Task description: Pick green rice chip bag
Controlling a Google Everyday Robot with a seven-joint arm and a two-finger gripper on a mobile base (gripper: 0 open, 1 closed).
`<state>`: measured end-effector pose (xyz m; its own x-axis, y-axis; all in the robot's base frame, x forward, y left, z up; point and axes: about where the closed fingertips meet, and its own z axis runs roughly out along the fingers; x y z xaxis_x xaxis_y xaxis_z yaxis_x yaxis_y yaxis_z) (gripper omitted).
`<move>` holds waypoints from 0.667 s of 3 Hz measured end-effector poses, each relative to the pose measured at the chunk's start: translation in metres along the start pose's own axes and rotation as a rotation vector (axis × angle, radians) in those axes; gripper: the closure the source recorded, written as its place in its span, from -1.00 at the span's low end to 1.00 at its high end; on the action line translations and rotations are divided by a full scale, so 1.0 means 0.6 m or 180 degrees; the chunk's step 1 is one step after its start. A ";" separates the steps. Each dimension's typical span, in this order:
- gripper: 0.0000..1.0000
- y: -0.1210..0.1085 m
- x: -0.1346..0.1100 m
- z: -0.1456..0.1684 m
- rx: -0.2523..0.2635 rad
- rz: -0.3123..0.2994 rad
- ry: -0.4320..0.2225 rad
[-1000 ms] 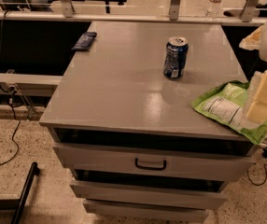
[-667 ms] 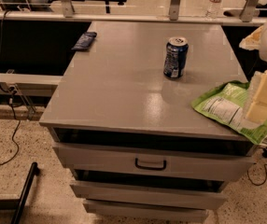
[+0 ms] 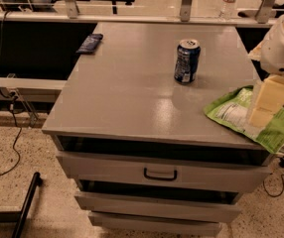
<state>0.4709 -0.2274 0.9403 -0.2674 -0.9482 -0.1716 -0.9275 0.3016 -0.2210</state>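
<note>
Camera view: you have the green rice chip bag (image 3: 281,130) lying flat at centre right of frame, on the right edge of the grey cabinet top (image 3: 132,88). The gripper (image 3: 266,100) sits over the bag; it is open. A blue soda can (image 3: 187,61) stands upright at upper centre, apart from the bag.
</note>
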 end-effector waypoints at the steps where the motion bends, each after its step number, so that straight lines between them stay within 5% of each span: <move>1: -1.00 -0.022 0.017 0.050 -0.0125 0.0116 0.0104; 2: -1.00 -0.032 0.045 0.092 -0.0246 0.0265 0.0236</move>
<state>0.4958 -0.2533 0.8866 -0.3602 -0.9259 -0.1140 -0.9179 0.3735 -0.1337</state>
